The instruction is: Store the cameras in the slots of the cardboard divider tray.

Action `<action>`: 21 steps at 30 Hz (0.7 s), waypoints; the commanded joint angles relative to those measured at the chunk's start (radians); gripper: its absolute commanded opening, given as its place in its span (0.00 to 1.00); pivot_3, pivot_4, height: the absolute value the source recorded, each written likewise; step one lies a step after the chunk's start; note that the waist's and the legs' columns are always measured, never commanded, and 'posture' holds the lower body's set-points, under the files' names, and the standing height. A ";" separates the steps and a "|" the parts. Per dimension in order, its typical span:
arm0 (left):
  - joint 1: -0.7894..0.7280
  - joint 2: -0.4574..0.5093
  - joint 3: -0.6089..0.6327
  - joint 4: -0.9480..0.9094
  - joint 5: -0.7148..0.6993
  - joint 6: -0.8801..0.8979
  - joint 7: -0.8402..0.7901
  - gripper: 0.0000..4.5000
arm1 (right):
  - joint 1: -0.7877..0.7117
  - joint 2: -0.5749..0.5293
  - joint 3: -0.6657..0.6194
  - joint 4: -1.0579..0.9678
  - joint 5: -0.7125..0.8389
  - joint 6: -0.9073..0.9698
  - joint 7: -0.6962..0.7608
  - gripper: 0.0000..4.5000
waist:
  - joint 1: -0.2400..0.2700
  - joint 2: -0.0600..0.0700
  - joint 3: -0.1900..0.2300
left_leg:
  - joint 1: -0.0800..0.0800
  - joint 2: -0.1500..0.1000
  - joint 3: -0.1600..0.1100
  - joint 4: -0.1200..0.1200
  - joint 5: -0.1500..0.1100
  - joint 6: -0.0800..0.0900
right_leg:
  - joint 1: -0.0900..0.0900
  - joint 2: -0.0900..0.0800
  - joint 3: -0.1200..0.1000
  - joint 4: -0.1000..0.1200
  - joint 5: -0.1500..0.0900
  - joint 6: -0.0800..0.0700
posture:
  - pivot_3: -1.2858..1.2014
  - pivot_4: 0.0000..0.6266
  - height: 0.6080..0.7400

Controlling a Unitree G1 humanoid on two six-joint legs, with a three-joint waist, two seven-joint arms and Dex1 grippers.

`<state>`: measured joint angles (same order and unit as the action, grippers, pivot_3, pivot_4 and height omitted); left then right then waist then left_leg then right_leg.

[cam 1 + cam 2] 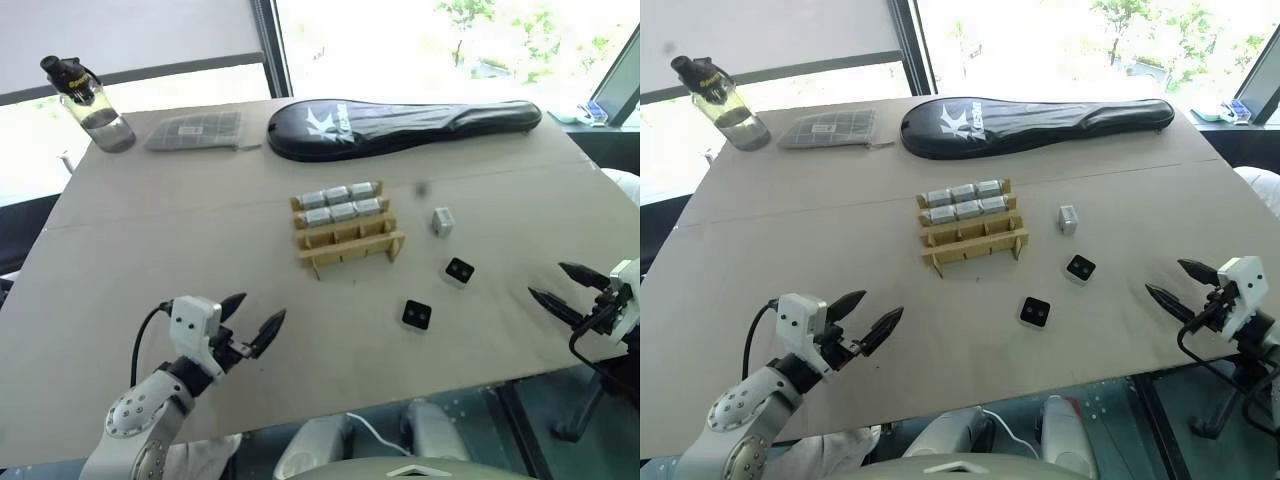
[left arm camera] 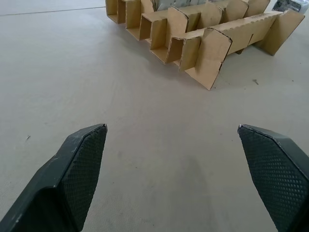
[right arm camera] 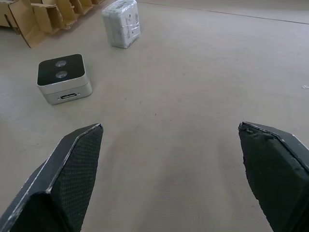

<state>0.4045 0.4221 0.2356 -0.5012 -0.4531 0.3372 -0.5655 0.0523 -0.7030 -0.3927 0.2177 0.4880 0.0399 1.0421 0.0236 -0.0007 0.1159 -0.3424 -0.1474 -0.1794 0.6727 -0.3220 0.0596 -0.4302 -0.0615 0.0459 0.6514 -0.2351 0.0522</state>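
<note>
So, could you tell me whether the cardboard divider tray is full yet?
Not yet: the cardboard divider tray holds six cameras in its two far rows; the near row is empty.

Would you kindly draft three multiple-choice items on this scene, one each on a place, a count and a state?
1. Where do the loose cameras lie?
A. Right of the cardboard divider tray
B. Left of it
C. On the racket case

2. How many cameras lie outside the tray?
A. One
B. Three
C. Five

3. How do both grippers stand?
A. Shut on cameras
B. Open, holding nothing
C. One shut

Answers:
1 A: cameras and lie right of the tray.
2 B: three on the table.
3 B: left gripper and right gripper are spread, holding nothing.
</note>
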 commanded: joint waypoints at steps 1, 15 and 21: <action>0.011 0.003 0.009 -0.031 -0.008 -0.036 -0.018 1.00 | -0.009 -0.012 -0.029 0.010 0.007 -0.035 0.024 0.99 | 0.000 0.000 0.000 | 0.000 0.000 0.000 0.000 0.000 0.000 | 0.000 0.000 0.000 0.000 0.000 0.000 | 0.52 0.24 1.00; 0.010 0.027 0.031 -0.009 -0.033 -0.073 -0.069 1.00 | 0.035 0.003 -0.023 -0.061 0.022 -0.019 0.031 0.99 | 0.016 0.000 0.001 | 0.000 0.001 0.000 -0.002 0.000 0.000 | 0.000 0.001 0.000 -0.003 0.000 0.000 | 0.52 0.24 1.00; -0.003 0.037 0.033 0.017 -0.030 -0.083 -0.088 1.00 | 0.038 -0.002 -0.034 -0.052 0.022 -0.028 0.033 0.99 | 0.018 0.000 0.001 | 0.000 0.001 0.000 -0.003 0.000 0.000 | 0.000 0.001 0.000 -0.005 0.000 0.000 | 0.52 0.24 1.00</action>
<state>0.3991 0.4486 0.2488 -0.4797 -0.4757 0.2767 -0.6412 0.0877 -0.6984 -0.3929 0.1910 0.4947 0.0296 1.0707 0.0412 -0.0002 0.1165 -0.3425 -0.1464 -0.1792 0.6697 -0.3221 0.0596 -0.4301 -0.0606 0.0459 0.6467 -0.2350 0.0522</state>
